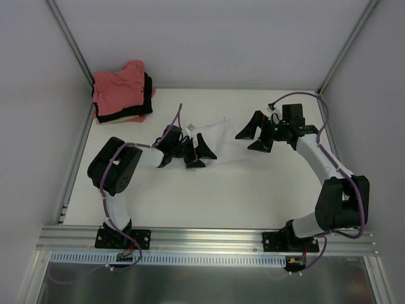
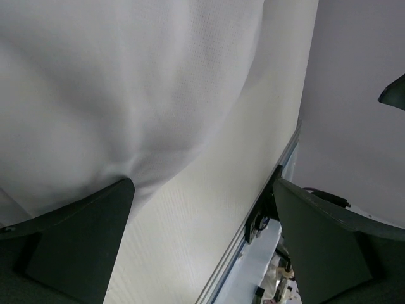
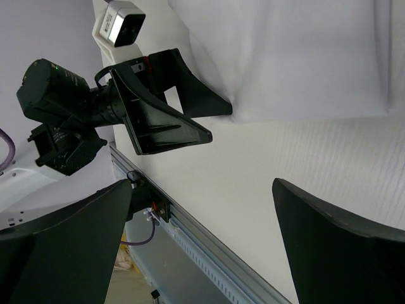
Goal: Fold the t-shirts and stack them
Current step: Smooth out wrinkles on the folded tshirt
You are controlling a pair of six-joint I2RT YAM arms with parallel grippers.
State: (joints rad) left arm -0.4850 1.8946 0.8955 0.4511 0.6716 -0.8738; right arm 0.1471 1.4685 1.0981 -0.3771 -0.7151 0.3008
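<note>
Where the arms stand: both bases are bolted at the near edge of the table (image 1: 266, 190), with the forearms reaching out over its middle.
Left pincer (image 1: 202, 158): jaws wide and nothing held. It sits low over the left end of the white t-shirt (image 1: 224, 140). In its own wrist view one finger (image 2: 82, 234) meets a puckered edge of the cloth, and the other finger (image 2: 323, 240) stands over bare table.
White t-shirt, position: spread mid-table between the two pincers, long axis roughly left to right. It is white on a white surface, so the full outline is hard to trace.
Right pincer (image 1: 252, 140): jaws wide and empty, just beside the shirt's right end. From its wrist view the cloth lies ahead of the fingertips, toward the robot's left, and not between them.
Nearer arm: the left, already at the cloth edge. The right is close but apart from the cloth.
Coming move, judged: a fold across the long axis looks likely. Each pincer would need an end of the shirt inside its jaws first.
Stack (image 1: 123, 95): in the far-left corner, well apart from the white shirt. The salmon-pink t-shirt (image 1: 120, 85) is on top, the black t-shirt (image 1: 140, 113) beneath it, and a pale cream t-shirt (image 1: 120, 118) shows at the bottom edge.
</note>
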